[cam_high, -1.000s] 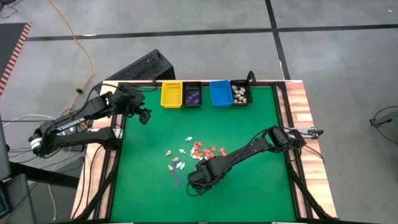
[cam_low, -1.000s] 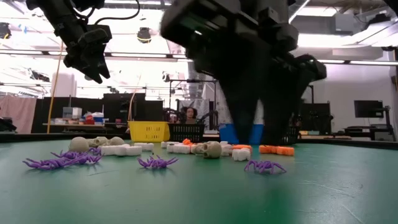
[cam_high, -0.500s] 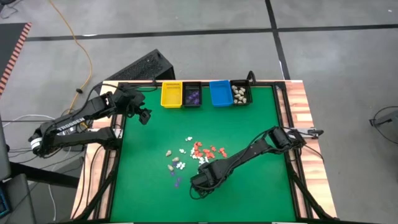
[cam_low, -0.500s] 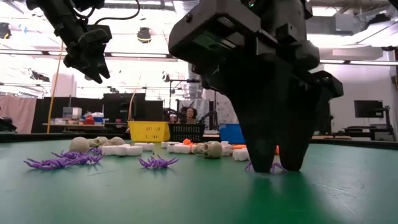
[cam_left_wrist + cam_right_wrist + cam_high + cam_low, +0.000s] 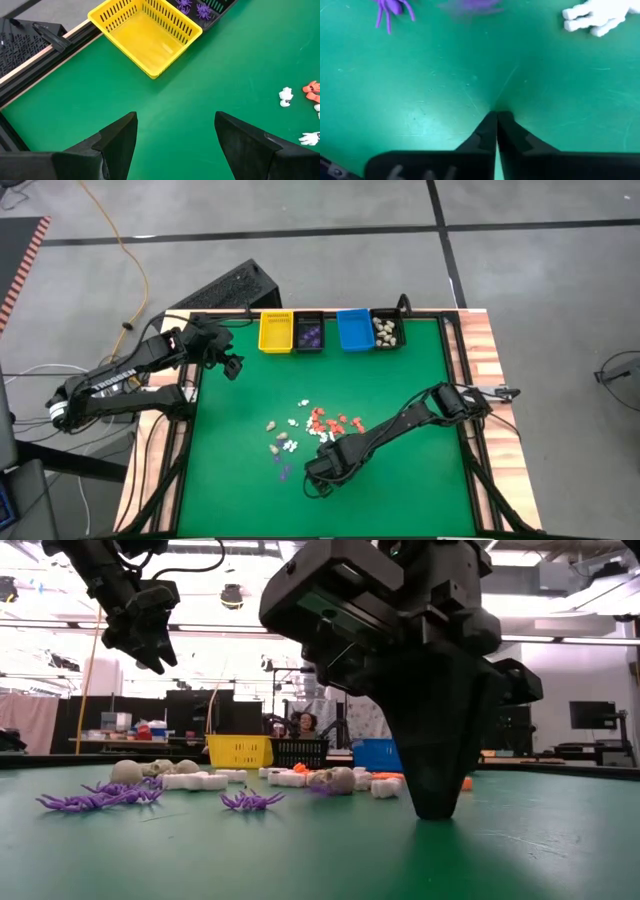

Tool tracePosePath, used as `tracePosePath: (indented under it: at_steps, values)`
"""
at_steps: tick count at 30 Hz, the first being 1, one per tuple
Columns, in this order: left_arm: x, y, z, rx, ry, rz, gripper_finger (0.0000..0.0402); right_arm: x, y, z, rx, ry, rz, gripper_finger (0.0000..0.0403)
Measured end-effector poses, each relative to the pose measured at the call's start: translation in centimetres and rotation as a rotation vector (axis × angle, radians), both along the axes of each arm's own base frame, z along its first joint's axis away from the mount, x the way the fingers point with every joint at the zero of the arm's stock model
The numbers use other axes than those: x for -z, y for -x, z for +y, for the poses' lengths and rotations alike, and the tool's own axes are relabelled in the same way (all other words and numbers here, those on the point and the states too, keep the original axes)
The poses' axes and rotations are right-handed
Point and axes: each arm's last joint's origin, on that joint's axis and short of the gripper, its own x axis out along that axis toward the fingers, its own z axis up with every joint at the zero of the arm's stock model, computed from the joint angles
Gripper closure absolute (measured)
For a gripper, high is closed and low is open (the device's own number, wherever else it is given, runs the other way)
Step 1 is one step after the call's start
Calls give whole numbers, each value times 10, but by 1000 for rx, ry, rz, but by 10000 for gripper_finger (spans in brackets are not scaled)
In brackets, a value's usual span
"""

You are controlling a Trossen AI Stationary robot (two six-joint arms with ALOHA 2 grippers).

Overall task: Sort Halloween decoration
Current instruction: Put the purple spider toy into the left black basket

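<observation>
Nearest the front edge of the green bench, the right end effector stands tip-down on the cloth, fingers clenched together; no piece is pinched between them. Just beyond it lie loose decorations: purple spiders, white bones, skulls and orange pieces, clustered mid-bench. Farther back, along the far edge, stand four bins: the yellow bin is bare, the black bin holds a few spiders, the blue bin looks bare, and the end bin holds skulls. Sorting seems early, with most pieces left. Open cloth lies between cluster and bins. The left end effector hovers released near the yellow bin.
</observation>
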Motion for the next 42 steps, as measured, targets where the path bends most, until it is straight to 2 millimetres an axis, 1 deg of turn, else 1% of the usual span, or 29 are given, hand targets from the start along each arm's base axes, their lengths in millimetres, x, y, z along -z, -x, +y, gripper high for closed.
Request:
tracePosePath:
  at_steps: [2,3,8,12,14,19,24,28,30,32,34,42]
  values:
    - [0,0,0,0,0,0,145,0,0,0,-4,-5,-4,387]
    - [0,0,0,0,0,0,145,0,-1,1,-5,-9,-6,389]
    - [0,0,0,-1,-1,1,145,-4,-2,2,-25,-14,-11,386]
    - [0,0,0,-2,-1,1,145,-17,-12,1,-122,-12,-104,379]
    - [0,0,0,-2,-2,1,145,-24,-19,-1,-190,-8,-163,364]
    - [0,0,0,-2,-2,1,145,-32,-31,-11,-396,37,-292,317]
    - [0,0,0,0,-4,3,145,-33,-35,-26,-567,92,-324,252]
    - [0,0,0,0,-4,3,145,-33,-40,-41,-643,116,-342,193]
    - [0,0,0,0,-4,3,145,-33,-42,-48,-671,110,-350,171]
    - [0,0,0,0,-4,3,145,-33,-44,-54,-699,103,-360,159]
    - [0,0,0,0,-3,3,145,-33,-44,-56,-728,100,-367,155]
    - [0,0,0,0,-3,3,145,-33,-42,-48,-830,111,-388,154]
